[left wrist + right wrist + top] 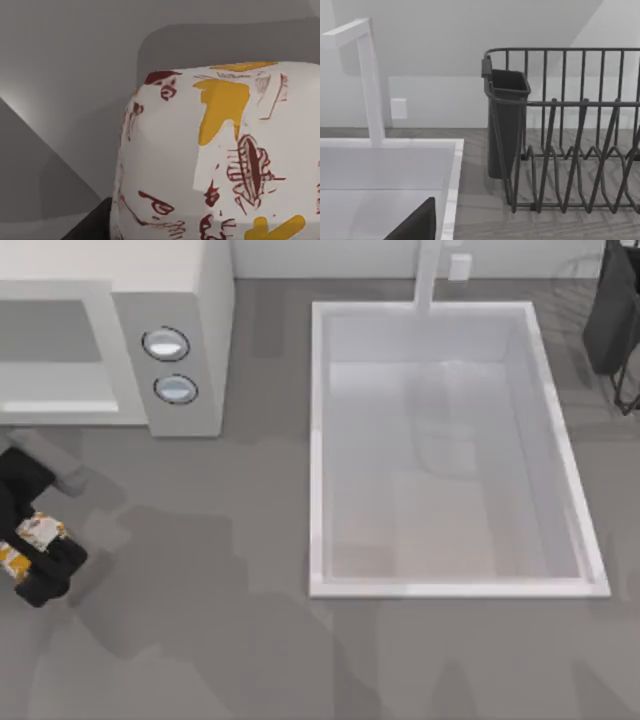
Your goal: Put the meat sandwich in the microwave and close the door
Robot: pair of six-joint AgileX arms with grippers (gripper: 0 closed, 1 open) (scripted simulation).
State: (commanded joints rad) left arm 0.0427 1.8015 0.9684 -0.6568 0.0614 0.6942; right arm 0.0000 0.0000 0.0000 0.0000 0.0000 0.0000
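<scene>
At the counter's left edge, near its front, the left gripper [30, 545] is holding the meat sandwich [36, 531], its dark jaws closed against the wrapped lump on two sides and carrying it above the grey counter [200, 640]. The carrying step appears to be in hand: the sandwich is sitting in front of the microwave [180, 300], close to its open cavity but not inside. Next, the arm will likely need to be moving the sandwich back toward the counter's far-left corner and into the cavity, then releasing it before the door can be swung shut; the door's position cannot be told from here.

The left wrist view is showing the sandwich [220, 155] up close, white with yellow patches and dark red markings, detail the top view lacks. Farther off, the sink basin [450, 450] is occupying the counter's middle. The right wrist view is showing a dark dish rack [570, 140] and a faucet [367, 75] by the far-right corner; whether the right arm's jaws are open cannot be told.
</scene>
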